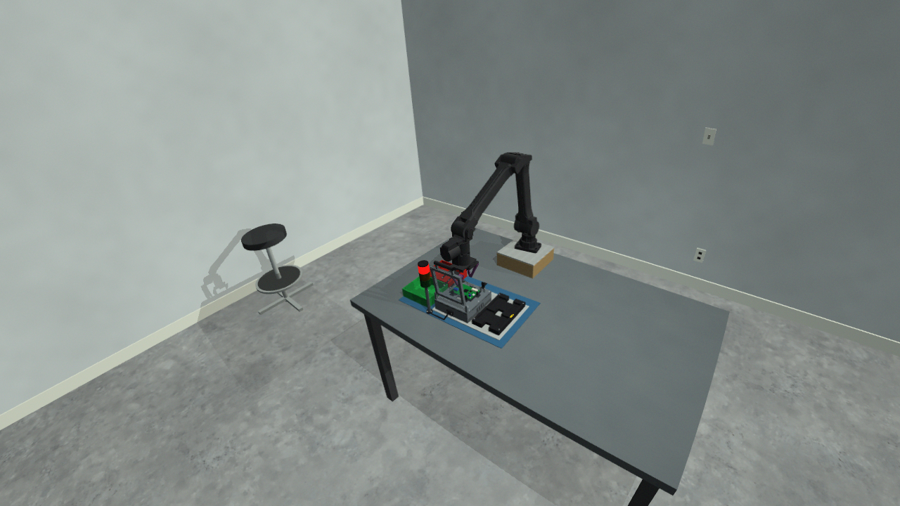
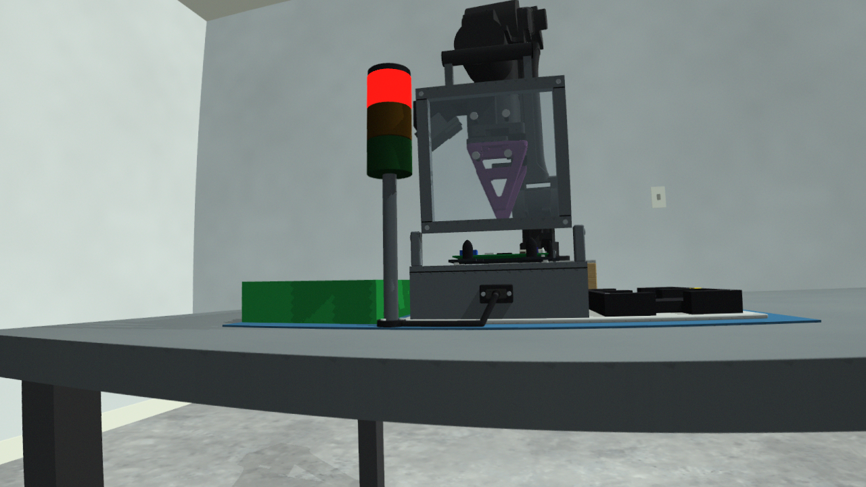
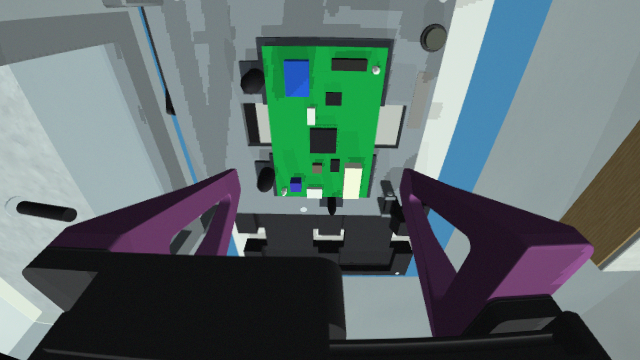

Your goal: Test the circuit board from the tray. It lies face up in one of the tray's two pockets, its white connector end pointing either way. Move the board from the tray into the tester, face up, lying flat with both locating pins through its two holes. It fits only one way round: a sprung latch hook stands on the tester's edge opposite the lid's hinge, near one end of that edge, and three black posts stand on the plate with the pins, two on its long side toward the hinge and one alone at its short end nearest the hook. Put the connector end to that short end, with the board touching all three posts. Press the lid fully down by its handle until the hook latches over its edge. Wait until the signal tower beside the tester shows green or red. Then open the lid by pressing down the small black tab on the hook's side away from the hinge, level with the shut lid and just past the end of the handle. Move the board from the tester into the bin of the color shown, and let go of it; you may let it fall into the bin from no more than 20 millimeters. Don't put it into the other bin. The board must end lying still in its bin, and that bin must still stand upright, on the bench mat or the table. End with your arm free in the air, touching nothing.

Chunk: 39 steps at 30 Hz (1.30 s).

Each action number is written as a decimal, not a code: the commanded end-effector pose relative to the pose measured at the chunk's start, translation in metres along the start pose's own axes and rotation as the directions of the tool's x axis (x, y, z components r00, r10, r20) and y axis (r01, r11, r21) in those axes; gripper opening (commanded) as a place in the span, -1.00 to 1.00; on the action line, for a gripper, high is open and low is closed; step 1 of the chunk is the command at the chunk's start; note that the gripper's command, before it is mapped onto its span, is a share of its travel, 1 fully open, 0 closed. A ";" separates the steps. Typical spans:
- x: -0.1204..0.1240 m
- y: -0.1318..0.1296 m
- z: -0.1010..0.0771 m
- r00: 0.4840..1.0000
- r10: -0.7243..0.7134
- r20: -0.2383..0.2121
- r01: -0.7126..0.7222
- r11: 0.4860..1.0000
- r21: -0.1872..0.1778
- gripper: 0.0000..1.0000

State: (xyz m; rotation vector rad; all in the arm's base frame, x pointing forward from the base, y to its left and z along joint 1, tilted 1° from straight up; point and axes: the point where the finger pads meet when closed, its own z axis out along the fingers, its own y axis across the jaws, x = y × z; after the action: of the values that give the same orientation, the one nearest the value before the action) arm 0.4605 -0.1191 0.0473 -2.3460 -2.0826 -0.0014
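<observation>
Step in hand: fetching the tested circuit board (image 3: 325, 120) out of the tester (image 2: 498, 289); lid (image 2: 493, 152) stands raised; signal tower (image 2: 388, 88) shows red, so the red bin (image 1: 440, 269) is judged the destination, not the green bin (image 2: 306, 301); board lies face up on the tester plate, white connector end nearest the wrist camera; tray (image 2: 666, 299) sits just beside the tester on the worktop (image 2: 423, 375); jaws (purple fingers) stand nearly full wide, holding and touching nothing, poised above the board; next move, by judgement: descend, straddle the board's long edges, close
</observation>
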 end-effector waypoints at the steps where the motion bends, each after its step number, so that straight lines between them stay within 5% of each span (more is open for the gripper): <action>1: -0.009 0.007 0.003 1.000 0.009 0.004 -0.009 1.000 -0.006 0.83; 31: -0.009 0.007 0.003 1.000 0.009 0.004 -0.009 1.000 -0.006 0.83; 39: -0.009 0.001 0.018 1.000 0.006 0.003 -0.006 1.000 0.002 0.83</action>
State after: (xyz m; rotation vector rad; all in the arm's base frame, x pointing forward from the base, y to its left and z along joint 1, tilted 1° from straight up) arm 0.4618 -0.1194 0.0448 -2.3530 -2.0888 -0.0112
